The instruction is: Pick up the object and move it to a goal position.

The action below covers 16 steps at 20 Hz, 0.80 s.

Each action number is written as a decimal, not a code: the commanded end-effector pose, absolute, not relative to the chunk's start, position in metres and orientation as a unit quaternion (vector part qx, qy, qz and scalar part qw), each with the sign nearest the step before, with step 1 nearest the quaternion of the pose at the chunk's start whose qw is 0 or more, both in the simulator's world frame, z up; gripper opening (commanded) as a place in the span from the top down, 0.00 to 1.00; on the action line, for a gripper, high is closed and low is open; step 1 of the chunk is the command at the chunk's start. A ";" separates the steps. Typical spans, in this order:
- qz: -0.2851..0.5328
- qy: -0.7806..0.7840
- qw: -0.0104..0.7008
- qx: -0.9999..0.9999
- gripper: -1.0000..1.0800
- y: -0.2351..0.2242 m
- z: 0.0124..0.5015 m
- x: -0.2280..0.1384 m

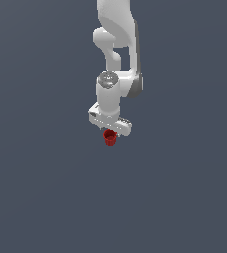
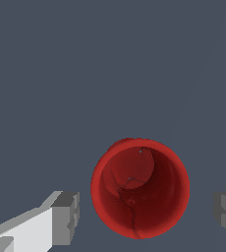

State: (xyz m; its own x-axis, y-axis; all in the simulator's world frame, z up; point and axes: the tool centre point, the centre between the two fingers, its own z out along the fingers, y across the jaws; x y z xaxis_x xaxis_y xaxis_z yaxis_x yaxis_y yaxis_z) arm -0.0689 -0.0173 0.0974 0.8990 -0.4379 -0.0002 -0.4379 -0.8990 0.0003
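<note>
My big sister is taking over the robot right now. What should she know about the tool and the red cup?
Tool: open, fingers on either side of the red cup, gaps on both sides, no grip yet.
Cup: upright, mouth facing the wrist camera; in the exterior view it sits just under the tool.
Done: tool lined up over the cup.
Left: close on the cup, lift it, carry it to the goal. No goal marker shows in either view.

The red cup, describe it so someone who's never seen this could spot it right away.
Follow the white arm down to its hand. Directly beneath sits the cup, between the open fingers, touching neither. It is the only red thing against plain grey, open mouth facing up.
</note>
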 end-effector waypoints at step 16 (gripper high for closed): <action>0.000 -0.227 0.000 0.974 0.04 -0.017 0.047 -0.070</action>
